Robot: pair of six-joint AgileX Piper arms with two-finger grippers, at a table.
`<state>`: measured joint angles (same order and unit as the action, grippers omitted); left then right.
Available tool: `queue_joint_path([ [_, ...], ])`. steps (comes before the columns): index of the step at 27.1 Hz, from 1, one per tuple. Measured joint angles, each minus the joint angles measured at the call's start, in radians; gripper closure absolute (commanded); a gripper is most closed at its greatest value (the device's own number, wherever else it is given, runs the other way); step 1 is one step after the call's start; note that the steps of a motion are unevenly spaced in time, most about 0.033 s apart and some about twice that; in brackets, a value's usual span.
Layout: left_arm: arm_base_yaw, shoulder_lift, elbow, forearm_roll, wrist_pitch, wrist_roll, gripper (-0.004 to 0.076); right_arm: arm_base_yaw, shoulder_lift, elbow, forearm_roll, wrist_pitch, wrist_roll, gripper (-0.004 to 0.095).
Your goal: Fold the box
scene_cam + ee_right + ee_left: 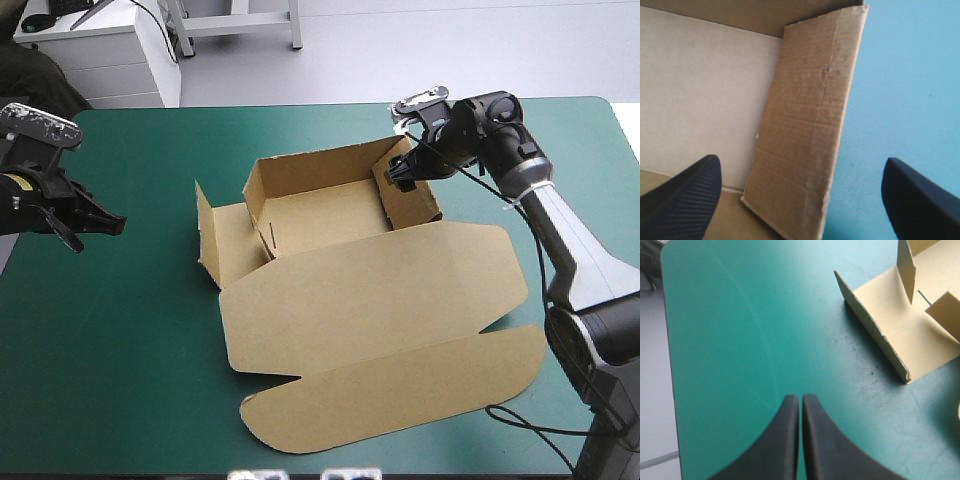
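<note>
The brown box (350,270) lies mid-table as an open tray with its back and right walls raised and the lid flat toward the near edge. Its left side flap (875,330) stands up, loose. My right gripper (402,172) hangs open over the tray's right wall (807,130), one finger (682,200) inside the tray, the other (920,200) outside over the teal-green cover. My left gripper (80,230) is shut and holds nothing; it sits at the table's left side, well apart from the box, with its fingers (801,405) meeting above bare cover.
The teal-green table (140,330) has free room to the left of the box and along the far edge. White furniture (100,50) stands beyond the far left corner.
</note>
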<state>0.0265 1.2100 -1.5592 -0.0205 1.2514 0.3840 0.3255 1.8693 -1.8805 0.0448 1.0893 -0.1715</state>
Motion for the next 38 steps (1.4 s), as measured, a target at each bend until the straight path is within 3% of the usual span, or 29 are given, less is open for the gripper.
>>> queue_joint_path([
  [6, 0.0, 0.0, 0.0, 0.0, 0.0, 0.0, 0.0716, -0.043, 0.165, 0.0, 0.025, -0.047, 0.021, 0.0138],
  [10, 0.0, 0.0, 0.0, 0.0, 0.0, 0.0, 0.0716, -0.056, 0.191, 0.0, 0.04, -0.057, 0.022, 0.0224],
  [16, 0.0, 0.0, 0.0, -0.001, 0.0, 0.0, 0.0716, -0.056, 0.202, 0.0, 0.054, -0.064, 0.022, 0.0611],
  [22, 0.0, 0.0, 0.0, -0.001, 0.0, 0.0, 0.0716, -0.056, 0.202, 0.0, 0.059, -0.062, 0.022, 0.0927],
  [32, 0.0, 0.0, 0.0, -0.037, 0.0, 0.0, 0.0716, -0.056, 0.187, 0.0, 0.047, 0.02, 0.024, 0.0927],
  [38, 0.0, 0.0, 0.0, -0.038, 0.0, -0.006, 0.0716, -0.056, 0.06, 0.001, 0.038, 0.107, 0.003, 0.0927],
])
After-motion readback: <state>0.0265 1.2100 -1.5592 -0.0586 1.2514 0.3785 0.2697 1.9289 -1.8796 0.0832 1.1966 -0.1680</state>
